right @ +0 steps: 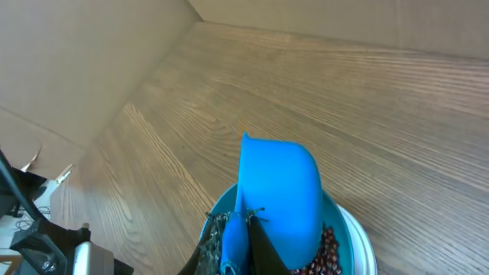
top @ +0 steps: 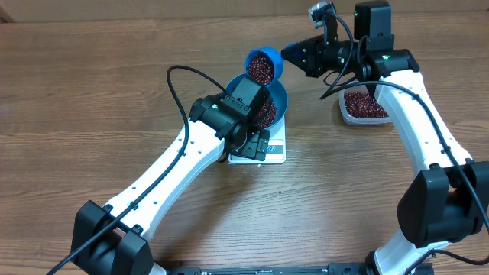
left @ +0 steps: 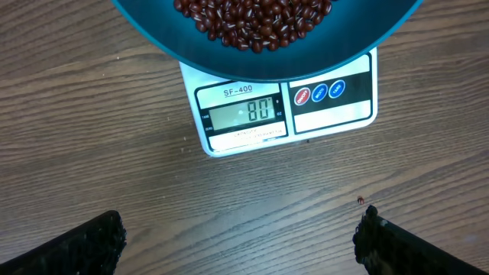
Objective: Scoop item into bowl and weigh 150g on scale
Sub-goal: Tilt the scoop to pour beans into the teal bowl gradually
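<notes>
One scoop (top: 267, 55) of beans (top: 260, 69) is clamped in the right tool (top: 293, 53) over the bowl (top: 280, 99); the left tool (left: 241, 244) is held open beside the scale (left: 332, 111).

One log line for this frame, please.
right gripper shut on scoop full of beans, over bowl | bowl holds beans, sits on scale | display reads 80 | left gripper open, empty, near scale

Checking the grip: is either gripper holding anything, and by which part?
The right gripper holds the small blue plastic scoop by its handle; the left gripper is open, empty.
</notes>
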Controlling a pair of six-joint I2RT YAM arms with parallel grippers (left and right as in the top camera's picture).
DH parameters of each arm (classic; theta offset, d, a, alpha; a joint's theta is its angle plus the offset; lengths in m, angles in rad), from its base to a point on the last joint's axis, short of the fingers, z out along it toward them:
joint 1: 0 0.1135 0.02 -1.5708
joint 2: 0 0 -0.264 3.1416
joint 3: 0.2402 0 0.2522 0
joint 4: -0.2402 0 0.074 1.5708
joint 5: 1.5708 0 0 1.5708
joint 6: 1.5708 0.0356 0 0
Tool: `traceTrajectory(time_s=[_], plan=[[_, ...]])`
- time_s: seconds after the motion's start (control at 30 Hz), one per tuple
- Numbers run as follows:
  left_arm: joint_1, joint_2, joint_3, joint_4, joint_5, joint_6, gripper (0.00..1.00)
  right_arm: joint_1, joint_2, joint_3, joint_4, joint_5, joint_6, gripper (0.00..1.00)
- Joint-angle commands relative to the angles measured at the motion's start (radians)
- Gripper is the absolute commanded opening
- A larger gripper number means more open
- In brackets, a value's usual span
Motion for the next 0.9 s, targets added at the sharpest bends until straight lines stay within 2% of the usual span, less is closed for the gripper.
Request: traceTrajectory(time_s=[0.0,0.63,0.73,0.87], plan=[[-0.006,0.002,-0.005,0.001,0.004,-0.006,0.99,0.006,-0.042,0.034,0.004,-0.008,-0.005,0.04],[-0.006,0.002,-0.005,0.001,0.004,-0.006,1.00,0.015,-0.056,0.086,-0.066,0.060,-0.033,0.04],[-0.006,0.002,-0.005,0.001,0.004,-0.005,0.99,0.039,-0.063,0.086,-0.114,0.164,-0.069,0.04],[-0.006,0.002,-0.005,0.001,0.004,-0.006,0.99,0.057,-0.063,0.086,-0.114,0.183,-0.085,0.04]])
